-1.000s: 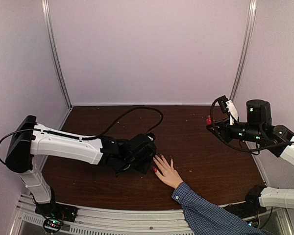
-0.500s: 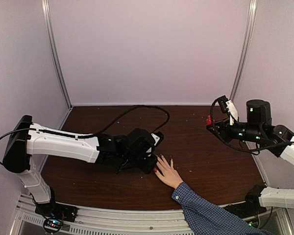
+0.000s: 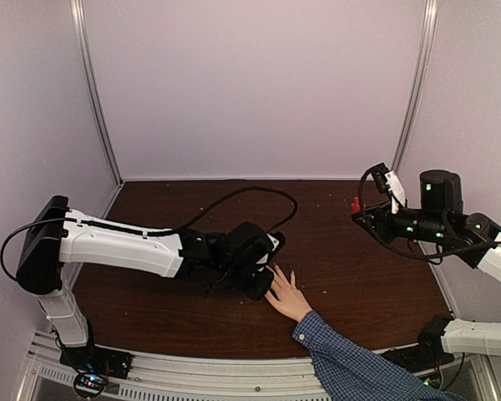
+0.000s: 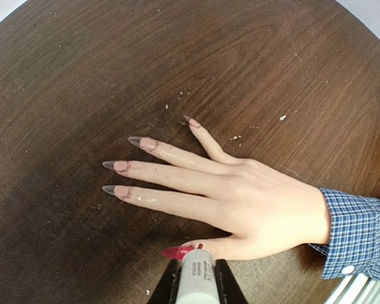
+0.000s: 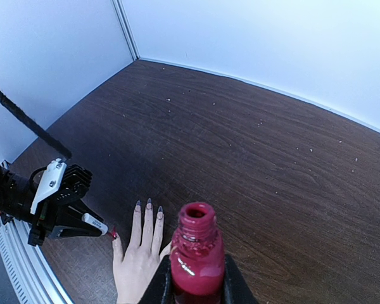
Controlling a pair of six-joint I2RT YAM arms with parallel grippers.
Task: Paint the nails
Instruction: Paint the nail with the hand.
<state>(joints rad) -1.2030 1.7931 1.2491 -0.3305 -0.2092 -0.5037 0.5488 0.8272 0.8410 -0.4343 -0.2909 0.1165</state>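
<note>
the human hand [image 4: 253, 196] lies flat, palm down, on the dark wooden surface [image 4: 82, 76], near its front edge, with the fingers spread a little and pointing away from the blue checked sleeve [image 4: 358, 234]. the nails [image 4: 107, 189] are long and pointed. those of the four fingers look bare, pinkish with a darker tip, and they rest on the wood. the thumb nail [image 4: 176, 252] is glossy red and is at the near side of the hand in the left wrist view.

the left gripper [image 4: 195, 284] is low over the surface, just beside the thumb. its two fingers are pressed on a small white brush cap [image 4: 195, 269], which points toward the red thumb nail. the front end of the cap is just beside this nail; the brush hairs are too small to see clearly, so i cannot tell if they touch it.

the right gripper [image 5: 196, 288] is raised well apart from the hand, over the right side of the surface. it pinches a red polish bottle [image 5: 196, 247], which stands upright between its fingers with the neck open and no cap on it
</note>
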